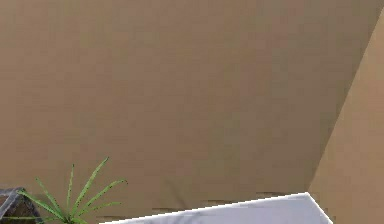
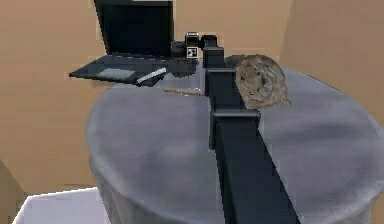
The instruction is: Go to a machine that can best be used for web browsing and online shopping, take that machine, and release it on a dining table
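In the arm side view an open black laptop (image 2: 125, 40) is held up over the far left edge of a round grey table (image 2: 160, 150), screen upright and keyboard facing the table's middle. The dark arm (image 2: 240, 140) reaches out over the tabletop. Its gripper (image 2: 172, 70) sits at the laptop's near right corner, just left of the two white marker squares (image 2: 191, 49). The gripper holds the laptop, raised above the table.
A brown, mottled round object (image 2: 263, 82) lies on the table right of the arm, and a thin brown stick (image 2: 183, 90) left of it. The forward view has a tan wall (image 1: 180, 90), a spiky green plant (image 1: 70, 200) at bottom left and a pale surface (image 1: 240, 213) along the bottom.
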Robot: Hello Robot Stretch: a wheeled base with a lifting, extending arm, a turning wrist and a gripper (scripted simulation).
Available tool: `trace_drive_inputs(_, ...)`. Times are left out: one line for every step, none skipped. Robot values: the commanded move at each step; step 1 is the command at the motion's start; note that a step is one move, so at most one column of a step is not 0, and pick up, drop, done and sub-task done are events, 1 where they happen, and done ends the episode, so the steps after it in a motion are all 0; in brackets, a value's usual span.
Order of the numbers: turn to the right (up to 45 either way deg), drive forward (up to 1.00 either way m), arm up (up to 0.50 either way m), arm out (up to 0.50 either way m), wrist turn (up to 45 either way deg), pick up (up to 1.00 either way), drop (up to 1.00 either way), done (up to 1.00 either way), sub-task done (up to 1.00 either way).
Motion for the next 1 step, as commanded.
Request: trace_drive_inputs(0.0, 0.0, 0.0, 0.0, 45.0, 0.0, 0.0, 0.0, 0.0)
